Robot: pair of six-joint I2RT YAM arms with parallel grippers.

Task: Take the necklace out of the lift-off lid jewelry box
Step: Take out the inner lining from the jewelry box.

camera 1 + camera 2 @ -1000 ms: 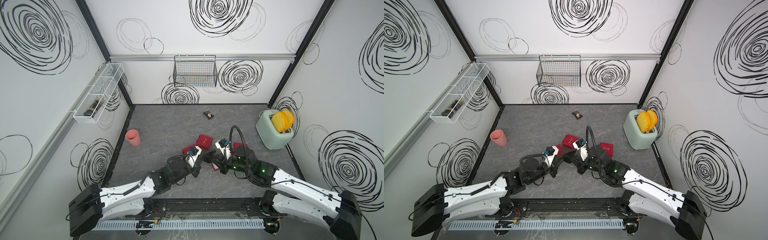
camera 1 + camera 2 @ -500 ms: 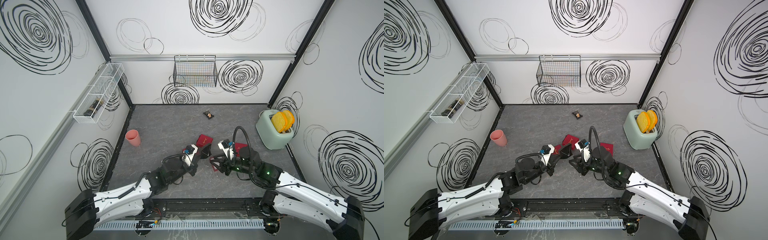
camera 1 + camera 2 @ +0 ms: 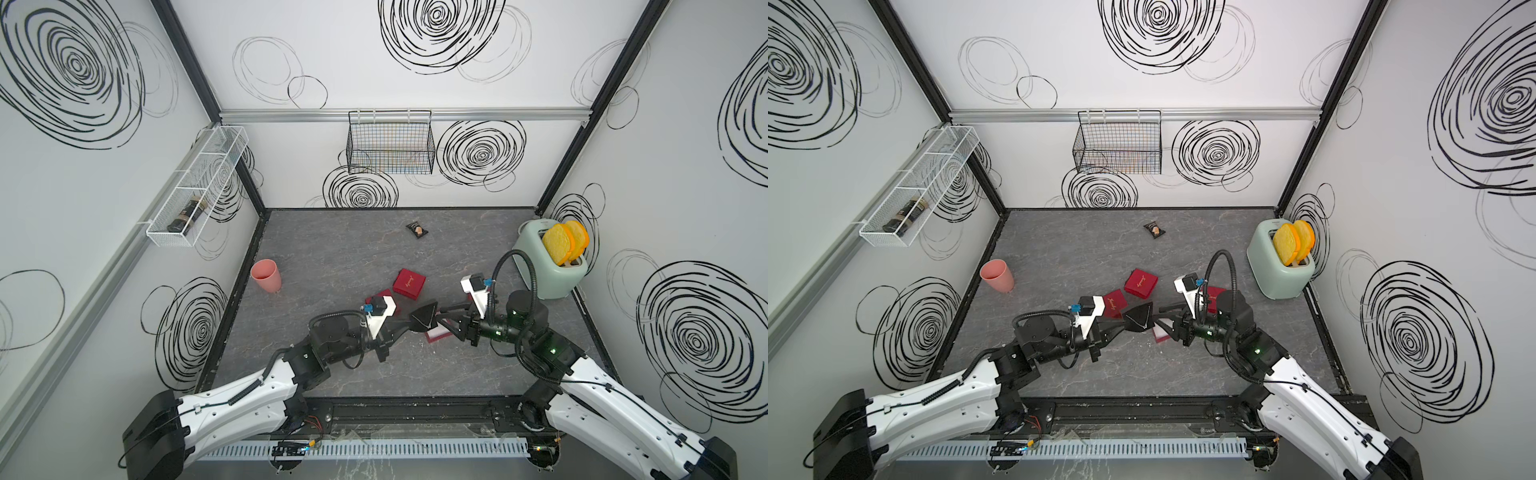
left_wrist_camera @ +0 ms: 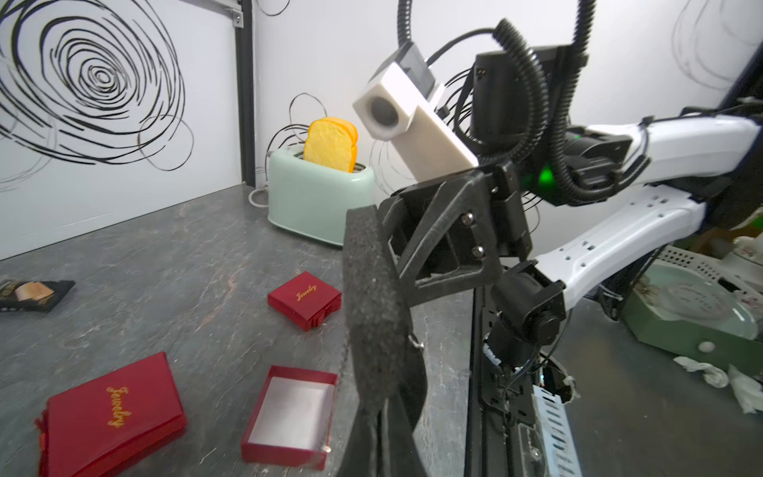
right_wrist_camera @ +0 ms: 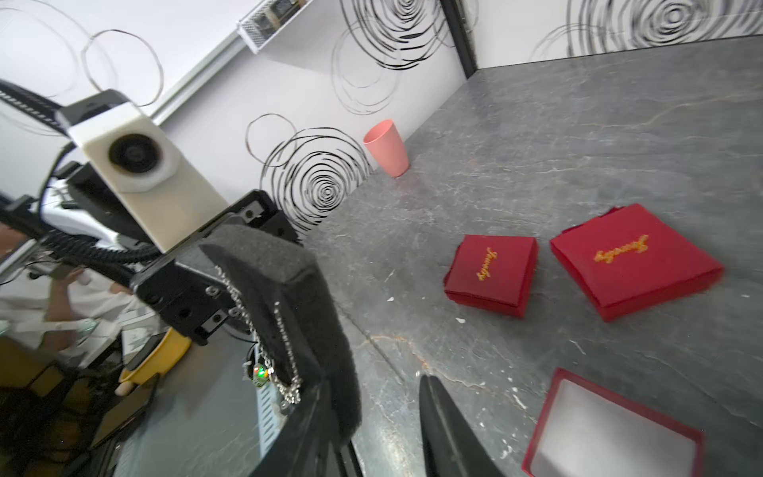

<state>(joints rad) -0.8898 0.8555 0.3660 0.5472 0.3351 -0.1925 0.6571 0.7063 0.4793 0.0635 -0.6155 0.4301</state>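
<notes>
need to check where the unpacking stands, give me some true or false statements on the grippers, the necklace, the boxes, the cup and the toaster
1. The left gripper holds a black foam pad with the necklace on it. True.
2. The necklace lies in the open red box. False: only its white lining shows.
3. The right gripper is clamped on the pad. False: its jaws stand apart.
4. The pink cup lies on its side. False: it stands upright.
5. The toaster holds two bread slices. True.

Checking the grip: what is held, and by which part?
Left jaws pinch the black foam pad by one corner, necklace draped on it; right jaws stand open.
</notes>
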